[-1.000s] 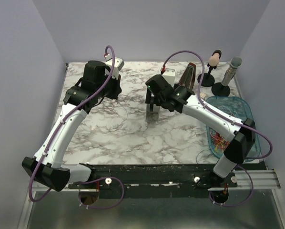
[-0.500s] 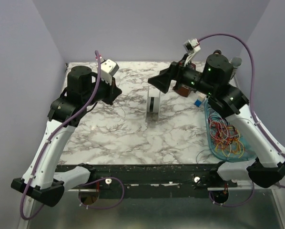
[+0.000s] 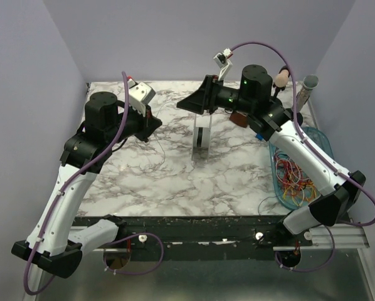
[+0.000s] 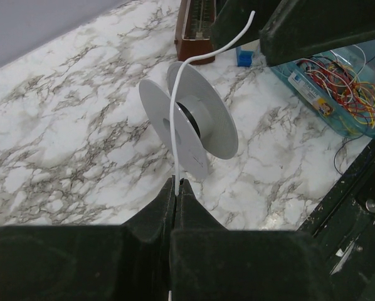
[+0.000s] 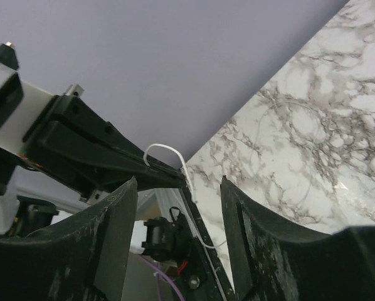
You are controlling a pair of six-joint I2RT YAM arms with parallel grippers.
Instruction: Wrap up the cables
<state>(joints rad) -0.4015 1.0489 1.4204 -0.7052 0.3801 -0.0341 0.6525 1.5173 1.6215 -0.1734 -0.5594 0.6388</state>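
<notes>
The cables point(image 3: 297, 179) are a tangle of thin red, orange, yellow and green wires lying in the teal bin point(image 3: 325, 147) at the right; they also show in the left wrist view point(image 4: 347, 88). A grey spool point(image 3: 203, 141) stands upright mid-table and shows in the left wrist view point(image 4: 194, 122). My left gripper point(image 3: 155, 122) is shut point(image 4: 177, 182) on a thin white cable point(image 4: 181, 81) that curves up over the spool. My right gripper point(image 3: 182, 105) is open point(image 5: 178, 188) and empty, raised above the spool. It faces the left gripper and the white cable's free end point(image 5: 172, 150).
A brown wooden metronome point(image 4: 194, 31) and a small blue block point(image 4: 244, 58) stand behind the spool. Two microphone stands point(image 3: 281, 81) point(image 3: 303, 94) are at the back right. A thin dark wire point(image 3: 266, 200) hangs over the table's front edge near the bin.
My right gripper has swung left from low over the spool to higher above it, open, facing the left gripper. My left gripper has risen slightly, still shut on the white cable.
</notes>
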